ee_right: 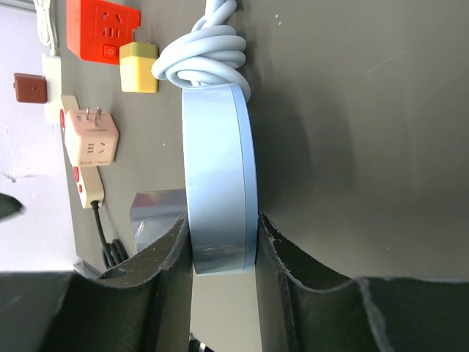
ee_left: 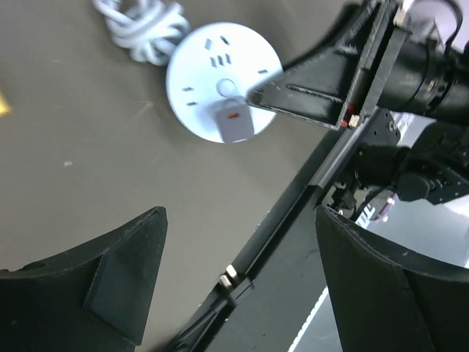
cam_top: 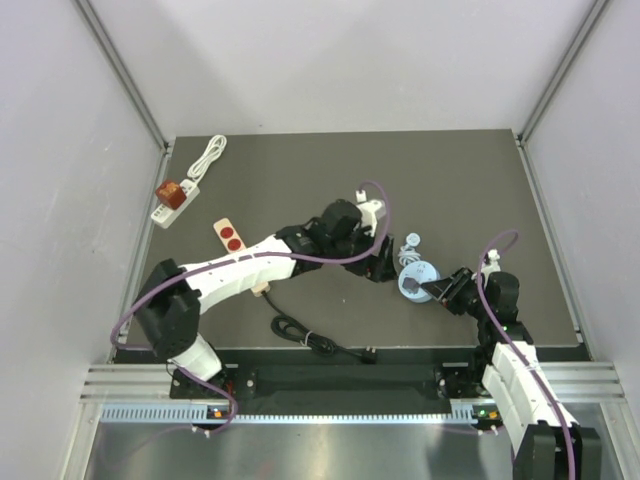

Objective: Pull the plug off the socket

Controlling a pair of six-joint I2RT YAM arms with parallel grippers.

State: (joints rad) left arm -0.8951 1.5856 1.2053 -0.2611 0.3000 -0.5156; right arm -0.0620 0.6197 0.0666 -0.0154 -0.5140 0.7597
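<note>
A round pale-blue socket [cam_top: 420, 275] lies at the table's middle right, with a grey plug [cam_top: 410, 289] seated in its face and its white cable coiled [cam_top: 410, 243] behind it. My right gripper [cam_top: 438, 291] is shut on the socket's rim; in the right wrist view its gripper [ee_right: 223, 257] clamps the disc [ee_right: 218, 169] edge-on, with the grey plug [ee_right: 152, 218] jutting left. My left gripper [cam_top: 388, 268] is open and empty just left of the socket. In the left wrist view the gripper [ee_left: 242, 282] hangs short of the socket [ee_left: 212, 62] and plug [ee_left: 234, 123].
A white power strip with an orange-brown adapter [cam_top: 174, 198] lies far left beside a white cord [cam_top: 209, 156]. A strip with red buttons [cam_top: 232, 235] and a black cable [cam_top: 318, 341] lie near the left arm. Orange [ee_right: 102, 29], yellow [ee_right: 139, 67] and pink [ee_right: 91, 138] adapters show in the right wrist view.
</note>
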